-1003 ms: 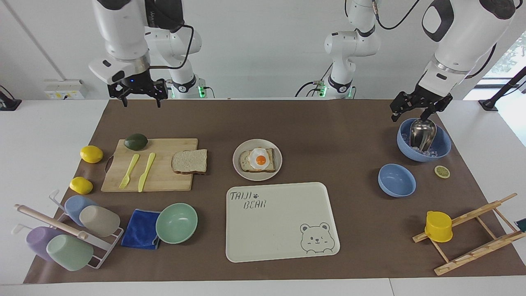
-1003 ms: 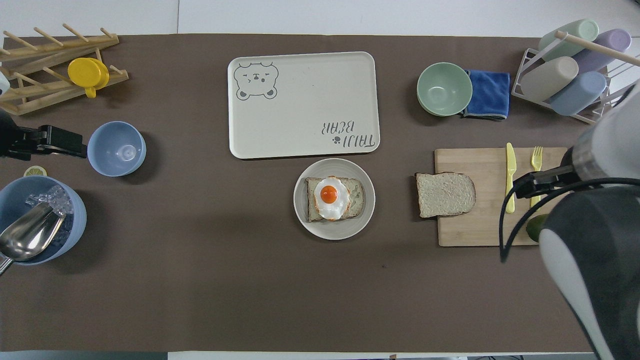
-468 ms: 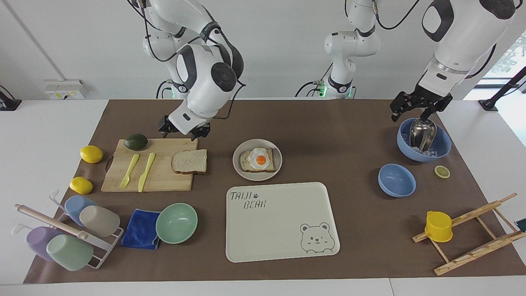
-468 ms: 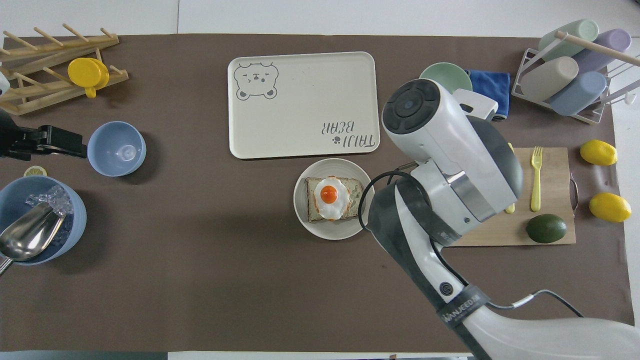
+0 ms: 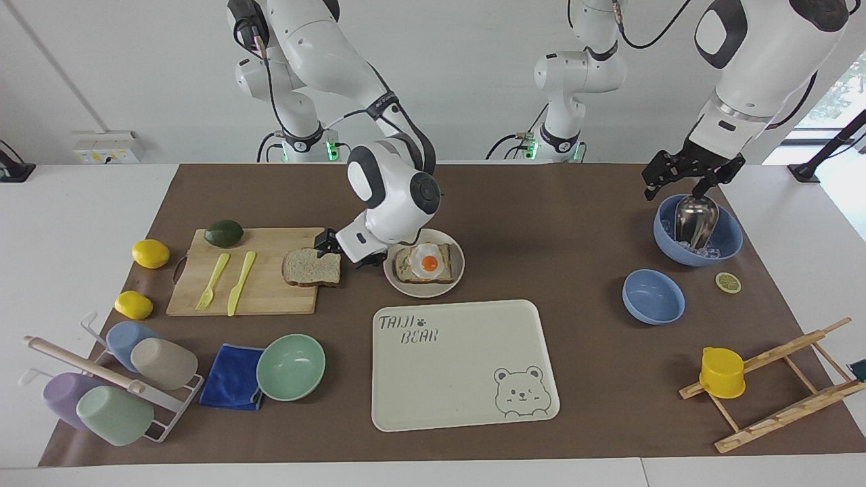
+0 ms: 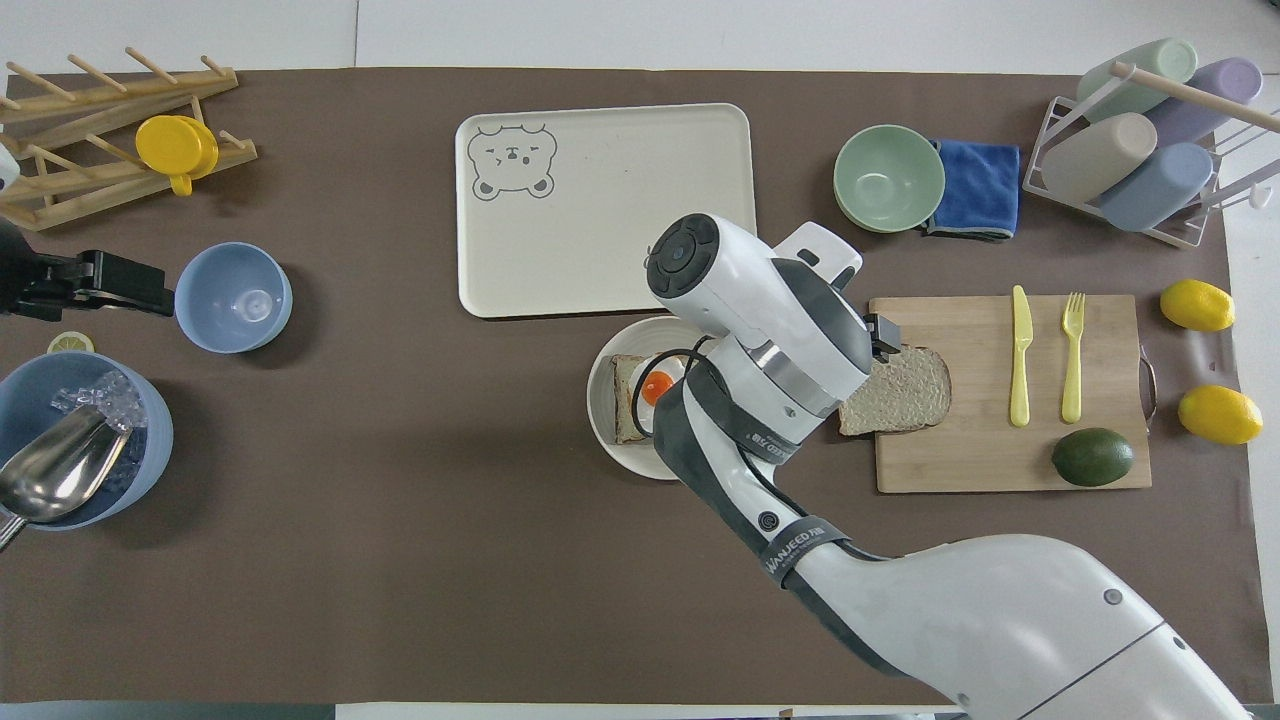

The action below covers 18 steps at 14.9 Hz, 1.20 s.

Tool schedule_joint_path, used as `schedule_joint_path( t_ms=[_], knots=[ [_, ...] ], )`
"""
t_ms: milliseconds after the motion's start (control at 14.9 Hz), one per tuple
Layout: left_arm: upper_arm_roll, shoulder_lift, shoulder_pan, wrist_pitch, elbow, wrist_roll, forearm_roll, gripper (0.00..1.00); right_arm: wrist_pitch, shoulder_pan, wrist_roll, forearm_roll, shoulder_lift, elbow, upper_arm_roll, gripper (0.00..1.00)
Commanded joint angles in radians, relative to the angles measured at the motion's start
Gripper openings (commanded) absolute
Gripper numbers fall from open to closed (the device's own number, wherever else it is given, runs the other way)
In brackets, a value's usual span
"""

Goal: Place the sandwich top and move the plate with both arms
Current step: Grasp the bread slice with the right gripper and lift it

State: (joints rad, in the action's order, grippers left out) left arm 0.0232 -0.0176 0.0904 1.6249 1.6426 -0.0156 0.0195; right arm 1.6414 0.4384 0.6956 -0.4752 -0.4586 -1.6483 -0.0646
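The sandwich top (image 5: pixel 310 268) (image 6: pixel 903 390), a pale slice with a brown crust, lies on the wooden board's end toward the plate. The plate (image 5: pixel 406 286) (image 6: pixel 607 432) is round and beige and bears a bread slice with a fried egg (image 5: pixel 429 263). My right gripper (image 5: pixel 345 251) (image 6: pixel 868 348) hangs low and open at the slice's edge beside the plate, one finger (image 5: pixel 326 241) over the slice's corner. In the overhead view its wrist hides part of the plate and slice. My left gripper (image 5: pixel 682 179) (image 6: pixel 150 290) waits open and raised over the small blue bowl.
The cream bear tray (image 5: pixel 467 406) (image 6: pixel 600 260) lies just farther from the robots than the plate. On the board (image 5: pixel 270 297) lie a fork, a knife and an avocado. A large blue bowl (image 5: pixel 727 243) holds ice and a scoop; a small blue bowl (image 5: pixel 653 296) stands nearby, and a mint bowl (image 5: pixel 291 367) by the blue towel.
My right arm has swung down from above the board to the bread slice's edge by the plate. The left arm has not moved.
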Motion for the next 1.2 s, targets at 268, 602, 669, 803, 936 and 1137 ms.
schedule_joint_path(
  t_ms=[268,602,669,803,936,1137],
  knots=[
    [-0.005,-0.012,-0.006,-0.004,0.005,0.013,-0.018,1.0,0.15,-0.018,0.068,0.04,0.063,-0.171,-0.009,1.0],
    [-0.003,-0.012,-0.011,-0.002,0.006,0.014,-0.016,1.0,0.156,-0.018,0.073,0.023,0.087,-0.24,-0.006,1.0],
    [-0.003,-0.013,-0.017,-0.002,0.006,0.014,-0.016,1.0,0.162,-0.018,0.073,0.014,0.093,-0.258,-0.006,1.0],
    [-0.003,-0.018,-0.017,0.006,0.016,0.014,-0.016,1.0,0.173,-0.02,0.074,0.01,0.097,-0.274,-0.006,1.0],
    [-0.003,-0.019,-0.015,0.006,0.019,0.016,-0.018,1.0,0.173,-0.02,0.074,0.009,0.1,-0.281,-0.006,1.0],
    [-0.003,-0.019,-0.017,0.006,0.019,0.014,-0.016,1.0,0.175,-0.023,0.073,-0.045,0.11,-0.314,-0.006,1.0]
  ],
)
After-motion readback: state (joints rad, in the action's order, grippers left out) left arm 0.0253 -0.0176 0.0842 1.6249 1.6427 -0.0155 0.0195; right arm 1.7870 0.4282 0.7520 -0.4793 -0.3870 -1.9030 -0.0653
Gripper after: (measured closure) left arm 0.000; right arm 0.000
